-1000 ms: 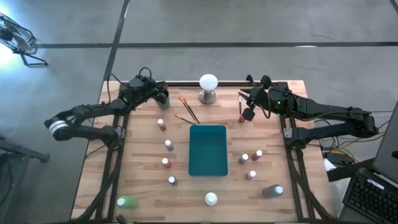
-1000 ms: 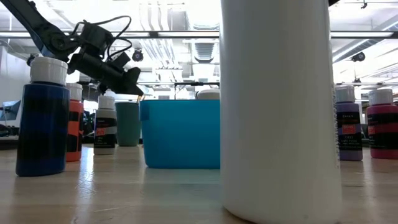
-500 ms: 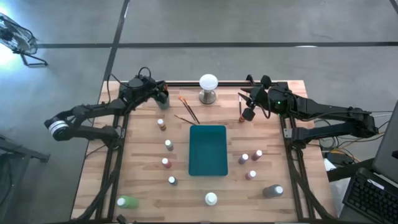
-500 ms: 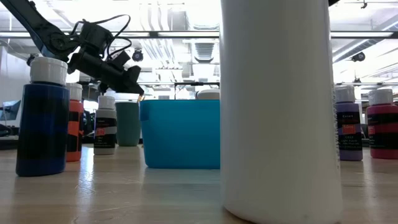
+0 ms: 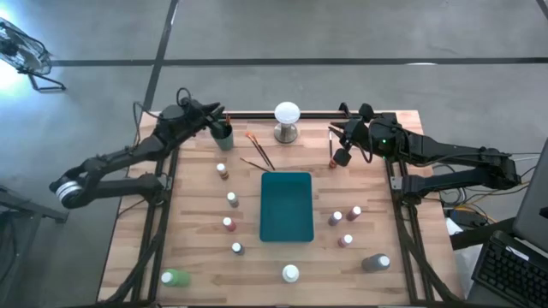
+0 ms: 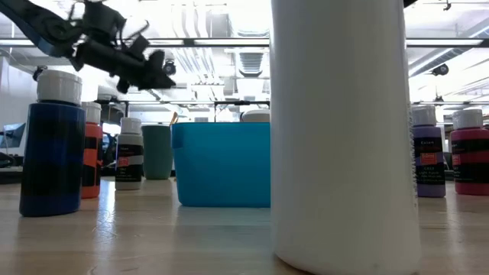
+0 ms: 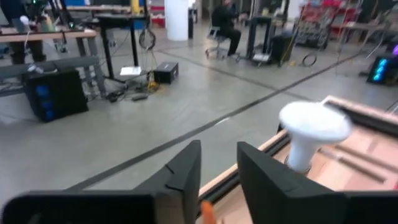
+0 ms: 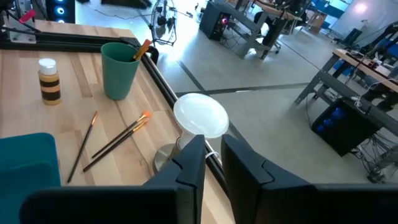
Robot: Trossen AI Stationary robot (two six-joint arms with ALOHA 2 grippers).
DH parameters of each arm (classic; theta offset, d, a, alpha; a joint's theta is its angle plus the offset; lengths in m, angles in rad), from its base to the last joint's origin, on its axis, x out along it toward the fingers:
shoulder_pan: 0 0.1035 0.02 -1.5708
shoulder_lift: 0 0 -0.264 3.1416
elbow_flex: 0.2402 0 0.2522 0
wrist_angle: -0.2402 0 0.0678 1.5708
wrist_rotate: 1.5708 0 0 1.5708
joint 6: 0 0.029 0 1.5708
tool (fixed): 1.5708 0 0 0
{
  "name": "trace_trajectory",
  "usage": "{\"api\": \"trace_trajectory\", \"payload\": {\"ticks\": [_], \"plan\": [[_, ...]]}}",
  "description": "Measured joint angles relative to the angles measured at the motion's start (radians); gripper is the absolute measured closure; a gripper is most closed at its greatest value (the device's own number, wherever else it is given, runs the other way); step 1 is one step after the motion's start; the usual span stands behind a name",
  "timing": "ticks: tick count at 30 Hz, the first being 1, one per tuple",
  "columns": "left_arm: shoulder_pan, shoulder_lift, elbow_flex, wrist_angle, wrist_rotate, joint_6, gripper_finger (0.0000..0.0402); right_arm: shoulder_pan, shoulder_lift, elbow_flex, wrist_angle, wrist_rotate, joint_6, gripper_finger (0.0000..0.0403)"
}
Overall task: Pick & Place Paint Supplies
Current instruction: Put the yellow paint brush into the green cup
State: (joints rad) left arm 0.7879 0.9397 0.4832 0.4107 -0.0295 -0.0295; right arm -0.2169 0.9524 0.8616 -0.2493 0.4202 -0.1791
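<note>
I am lifting the left gripper [image 5: 214,115], fingers parted and empty, above the green cup [image 5: 223,132] at eleven o'clock, one brush [image 8: 142,50] inside it. The right gripper [image 5: 336,144], near one o'clock, is shut and empty; next another brush needs carrying cupward.

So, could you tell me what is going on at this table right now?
Two robot arms are sorting paint supplies on a wooden table. The left gripper hovers over a green cup at the back left, fingers apart and empty; a brush stands in the cup. The right gripper is at the back right, holding nothing that can be made out. Three more brushes lie near the white ball on its metal base, and the small bottles stand around the teal tray.
</note>
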Motion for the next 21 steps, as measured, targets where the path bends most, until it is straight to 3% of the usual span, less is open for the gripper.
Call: {"api": "trace_trajectory", "payload": {"ticks": [5, 14, 21], "plan": [[0.000, -0.102, 0.025, -0.024, 0.107, -0.044, 0.0256, 0.000, 0.000, 0.000, 0.000, 0.000, -0.001, 0.0359], [-0.006, -0.201, 0.116, -0.025, 0.438, -0.142, 0.0252, 0.000, 0.000, 0.000, 0.001, 0.000, 0.011, 0.0339], [-0.053, -0.196, 0.216, -0.103, 0.467, -0.167, 0.0252, 0.000, 0.000, 0.000, 0.001, 0.000, 0.053, 0.0317]]}}
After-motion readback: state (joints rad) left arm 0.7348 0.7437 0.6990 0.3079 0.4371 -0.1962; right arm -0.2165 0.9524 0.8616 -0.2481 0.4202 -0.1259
